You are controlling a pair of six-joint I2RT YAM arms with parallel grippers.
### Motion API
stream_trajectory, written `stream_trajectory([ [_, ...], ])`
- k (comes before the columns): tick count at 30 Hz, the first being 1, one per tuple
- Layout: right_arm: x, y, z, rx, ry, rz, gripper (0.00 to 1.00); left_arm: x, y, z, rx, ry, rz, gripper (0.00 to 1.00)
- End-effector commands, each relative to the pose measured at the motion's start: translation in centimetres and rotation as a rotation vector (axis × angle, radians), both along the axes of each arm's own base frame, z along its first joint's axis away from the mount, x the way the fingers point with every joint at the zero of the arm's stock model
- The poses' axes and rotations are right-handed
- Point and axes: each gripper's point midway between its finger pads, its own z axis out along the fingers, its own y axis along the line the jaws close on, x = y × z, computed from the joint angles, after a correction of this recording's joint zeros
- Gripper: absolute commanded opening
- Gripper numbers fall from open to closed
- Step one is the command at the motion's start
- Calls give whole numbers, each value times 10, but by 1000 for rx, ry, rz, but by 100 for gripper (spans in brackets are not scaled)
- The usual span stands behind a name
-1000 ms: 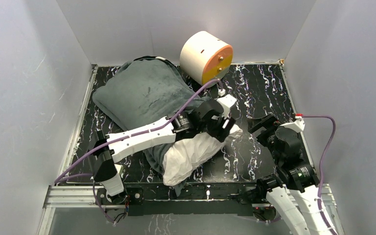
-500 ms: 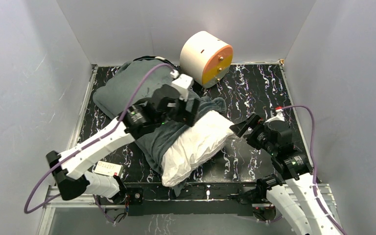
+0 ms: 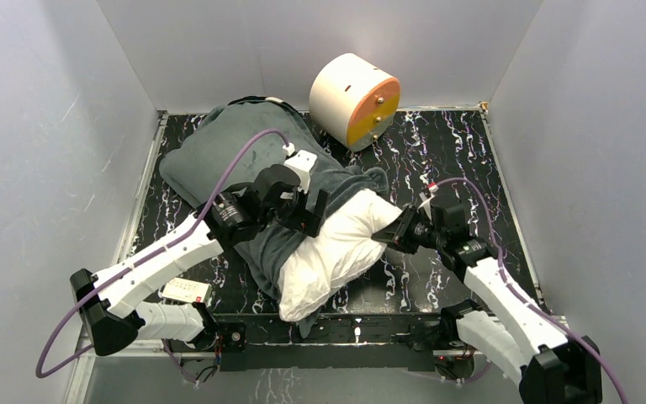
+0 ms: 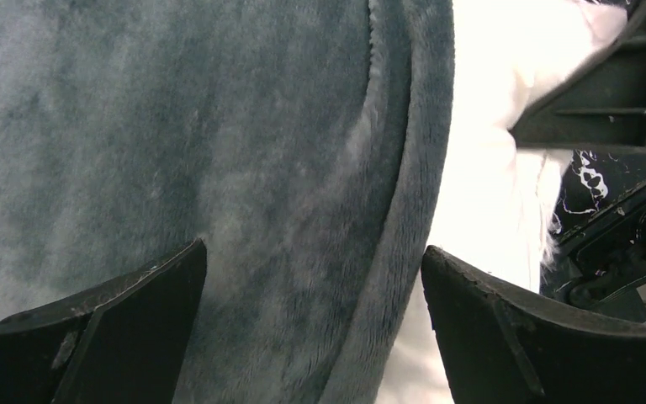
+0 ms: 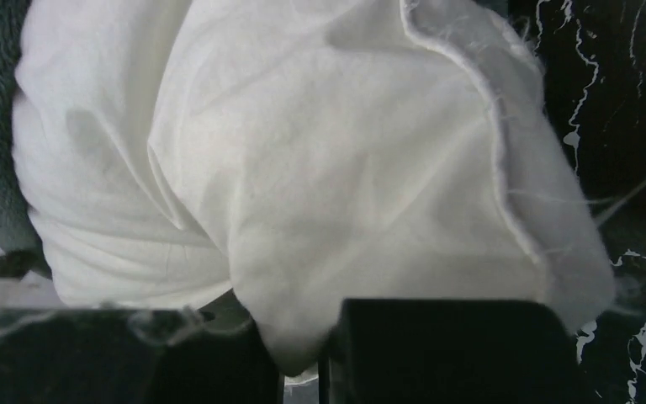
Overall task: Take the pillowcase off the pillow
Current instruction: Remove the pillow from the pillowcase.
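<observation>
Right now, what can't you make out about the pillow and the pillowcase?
- Top view: the pillow's far end, hidden inside the pillowcase.
- Top view: the pillowcase's hem, partly covered by the left fingers.
- Right wrist view: whether the right fingers pinch the pillow; they are dark, blurred and cut by the bottom edge.
- All views: the pillowcase's underside, against the table.

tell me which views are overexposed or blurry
left wrist: pillow blown out to flat white, pillowcase plush soft; right wrist: pillow creases well exposed, fingers black silhouettes; top external: sharp, evenly lit.
</observation>
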Motion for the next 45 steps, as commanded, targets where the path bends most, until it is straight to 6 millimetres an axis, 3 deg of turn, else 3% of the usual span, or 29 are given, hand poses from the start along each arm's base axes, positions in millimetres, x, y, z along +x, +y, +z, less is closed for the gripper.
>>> stream_trajectory([
  [1,70,-23,35,-180,-219,-165,17,-4,13,19,-17,-22,33,98],
  [4,109,-66,31,-432,-248,-299,12,-4,27,20,1,-37,78,98],
  [6,128,-85,25,-499,-220,-286,12,-6,35,17,9,-37,106,98],
  [7,134,-86,24,-486,-197,-254,14,-7,38,15,11,-35,118,98],
  [9,134,-81,23,-432,-134,-149,29,-10,44,11,7,-27,140,98],
  [13,106,-58,29,-310,-96,3,62,-16,46,1,-24,3,165,98],
  [16,82,-55,33,-270,-118,9,81,-21,37,-5,-83,27,144,98],
  [19,60,-52,39,-219,-124,4,87,-30,21,-16,-138,80,92,98],
  [25,3,-22,37,80,-80,88,98,-46,5,-38,-226,181,59,98],
  [29,-17,-13,42,198,-113,110,99,-50,4,-42,-286,193,72,98],
  [34,-23,3,49,245,-148,143,99,-58,-5,-57,-376,247,79,98],
  [39,-40,43,40,221,-132,267,97,-66,-20,-74,-443,310,41,98],
  [42,-37,57,25,143,-107,261,83,-64,-25,-80,-452,315,40,98],
  [45,-20,50,16,59,-100,164,50,-62,-28,-90,-456,314,47,95],
])
